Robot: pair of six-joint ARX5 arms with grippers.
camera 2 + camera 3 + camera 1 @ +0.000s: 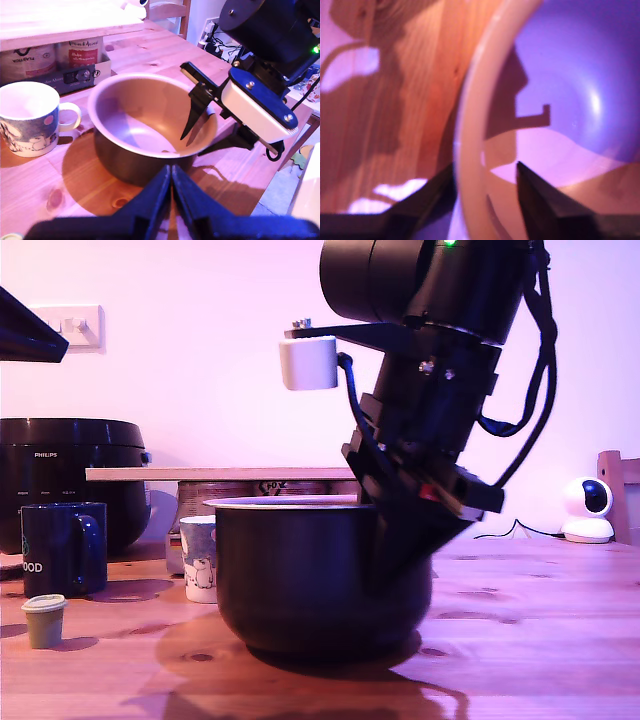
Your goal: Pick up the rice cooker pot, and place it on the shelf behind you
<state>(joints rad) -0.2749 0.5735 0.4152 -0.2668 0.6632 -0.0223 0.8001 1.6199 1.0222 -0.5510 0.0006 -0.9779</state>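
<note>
Exterior view: the rice cooker pot (320,580) stands upright on the pine table (540,640), near the middle of the frame. My second gripper (400,540) comes down at a tilt onto the pot's rim, on the exterior view's right. Behind the pot lies the shelf (220,473), a pale board that runs level. To the exterior view's left are the glossy black cooker (70,470), a dark blue mug (60,545), a patterned white mug (200,560) just beside the pot, and a small green cup (43,620).

First wrist view: my first gripper (170,192) has its fingers pressed together, with nothing between them. It hangs above the table, near the pot (150,125) but clear of it. Across the pot, one dark finger (192,117) of the other gripper dips inside the bowl.

Second wrist view: the jaws stand spread astride the pale rim (470,150) — one finger outside the wall, one inside. The inner finger (540,200) shows a gap to the wall, so the rim is not pinched.
</note>
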